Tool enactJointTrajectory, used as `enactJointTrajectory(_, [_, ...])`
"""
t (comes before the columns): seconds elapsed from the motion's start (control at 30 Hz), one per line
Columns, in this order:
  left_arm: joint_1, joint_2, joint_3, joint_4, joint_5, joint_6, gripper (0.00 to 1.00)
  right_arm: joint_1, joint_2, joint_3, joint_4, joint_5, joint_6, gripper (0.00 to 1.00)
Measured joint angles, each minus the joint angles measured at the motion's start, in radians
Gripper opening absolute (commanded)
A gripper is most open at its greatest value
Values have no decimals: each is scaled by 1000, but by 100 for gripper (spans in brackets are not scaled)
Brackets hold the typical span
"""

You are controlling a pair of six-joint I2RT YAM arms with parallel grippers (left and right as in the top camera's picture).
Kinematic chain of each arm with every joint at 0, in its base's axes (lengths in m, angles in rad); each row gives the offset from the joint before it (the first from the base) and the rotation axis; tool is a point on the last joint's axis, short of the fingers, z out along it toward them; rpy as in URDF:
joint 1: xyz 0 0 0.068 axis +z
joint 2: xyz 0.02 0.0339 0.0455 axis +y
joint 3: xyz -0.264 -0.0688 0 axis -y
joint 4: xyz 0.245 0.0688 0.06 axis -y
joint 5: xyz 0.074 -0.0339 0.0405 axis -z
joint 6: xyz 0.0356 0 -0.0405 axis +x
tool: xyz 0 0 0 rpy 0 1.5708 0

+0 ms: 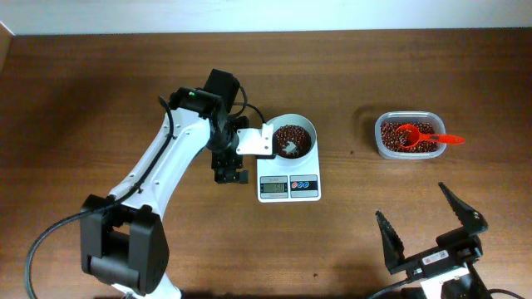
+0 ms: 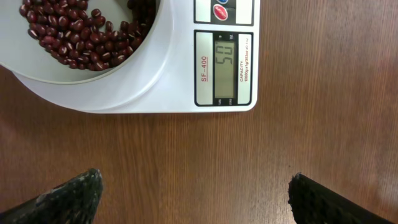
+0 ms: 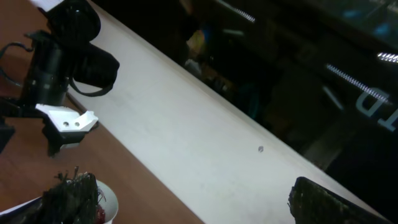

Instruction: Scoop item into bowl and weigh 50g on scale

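The white bowl [image 1: 310, 127] stands on the white scale [image 1: 289, 188] and holds dark red beans [image 1: 290, 135]. In the left wrist view the bowl [image 2: 15, 53] with its beans [image 2: 74, 31] sits on the scale [image 2: 174, 81], whose display reads 50. My left gripper [image 1: 230, 173] is open and empty just left of the scale, over bare table; its fingers [image 2: 196, 193] are spread wide. My right gripper [image 1: 424, 223] is open and empty near the front right; in the right wrist view its fingers [image 3: 193, 199] are wide apart, with nothing between them.
A clear plastic tub [image 1: 379, 139] at the right holds more beans and the orange-red scoop [image 1: 422, 137]. The left arm [image 1: 158, 162] stretches from the front left to the scale. The table's far edge meets a white wall [image 3: 186, 124].
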Motion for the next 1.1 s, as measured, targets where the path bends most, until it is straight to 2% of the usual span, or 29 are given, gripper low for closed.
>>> enactJointTrajectory(0.27, [0, 0, 0, 0, 0, 0, 98, 0, -7, -57, 108, 0, 0, 99])
enactJointTrajectory(0.63, [0, 0, 0, 0, 0, 0, 99, 0, -7, -363, 502, -18, 0, 99])
enactJointTrajectory(0.93, [0, 0, 0, 1, 0, 0, 99, 3, -8, -502, 706, -27, 0, 99])
enactJointTrajectory(1.0, [0, 0, 0, 0, 0, 0, 99, 12, -8, -537, 724, -27, 0, 99])
enactJointTrajectory(1.1, [0, 0, 0, 0, 0, 0, 99, 16, -9, -547, 656, -27, -1, 99])
